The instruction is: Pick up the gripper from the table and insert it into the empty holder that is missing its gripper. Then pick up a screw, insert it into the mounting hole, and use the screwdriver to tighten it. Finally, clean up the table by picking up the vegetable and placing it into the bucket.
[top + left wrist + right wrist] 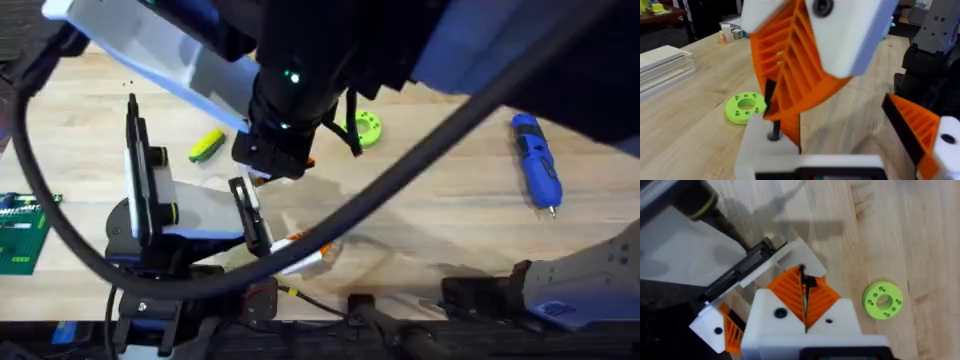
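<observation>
Orange-padded right end effector [804,294] clamps thin black piece [810,282]; left end effector [840,137] open.

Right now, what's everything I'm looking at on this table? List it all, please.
Screwdriver: 1, blue, lying on the table's right side.
Vegetable: 1, yellow with a green end, left of the middle.
Disc: 1, bright green with holes, near the middle, toward the far side.
Circuit board: 1, green, at the left edge.
Table: 1, pale wood.
Left gripper: 1, white with two orange fingers, open, low over the table.
Right gripper: 1, white with orange ribbed pads, shut, close above the left gripper.
</observation>
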Motion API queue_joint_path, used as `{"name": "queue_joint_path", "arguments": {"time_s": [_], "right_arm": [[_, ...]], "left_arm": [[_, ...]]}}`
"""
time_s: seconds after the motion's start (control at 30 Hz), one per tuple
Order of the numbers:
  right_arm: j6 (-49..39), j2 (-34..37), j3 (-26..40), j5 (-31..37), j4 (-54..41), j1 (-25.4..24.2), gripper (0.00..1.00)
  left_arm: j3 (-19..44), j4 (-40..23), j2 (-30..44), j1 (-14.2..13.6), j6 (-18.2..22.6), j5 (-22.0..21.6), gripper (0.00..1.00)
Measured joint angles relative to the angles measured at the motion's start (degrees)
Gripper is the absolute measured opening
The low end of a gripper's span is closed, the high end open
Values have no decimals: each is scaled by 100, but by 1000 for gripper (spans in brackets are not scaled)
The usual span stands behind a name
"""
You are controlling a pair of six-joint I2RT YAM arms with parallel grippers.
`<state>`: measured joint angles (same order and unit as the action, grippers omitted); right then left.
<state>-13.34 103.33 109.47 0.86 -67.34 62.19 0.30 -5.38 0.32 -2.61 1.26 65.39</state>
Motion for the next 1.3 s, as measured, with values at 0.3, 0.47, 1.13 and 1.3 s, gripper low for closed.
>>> {"name": "queue_joint_path", "arguments": {"time_s": [0.3,0.47,1.13,1.3], "right_arm": [[0,168,74,-10,55,0,8],[7,172,74,-51,93,-2,8],[50,205,74,149,25,15,8],[71,233,74,167,25,22,8]], "left_arm": [[-2,-58,11,2,-135,-2,993],[-2,-58,11,2,-136,-2,993],[-2,-42,9,0,-111,-46,993],[-2,-45,10,0,-109,-58,993]]}}
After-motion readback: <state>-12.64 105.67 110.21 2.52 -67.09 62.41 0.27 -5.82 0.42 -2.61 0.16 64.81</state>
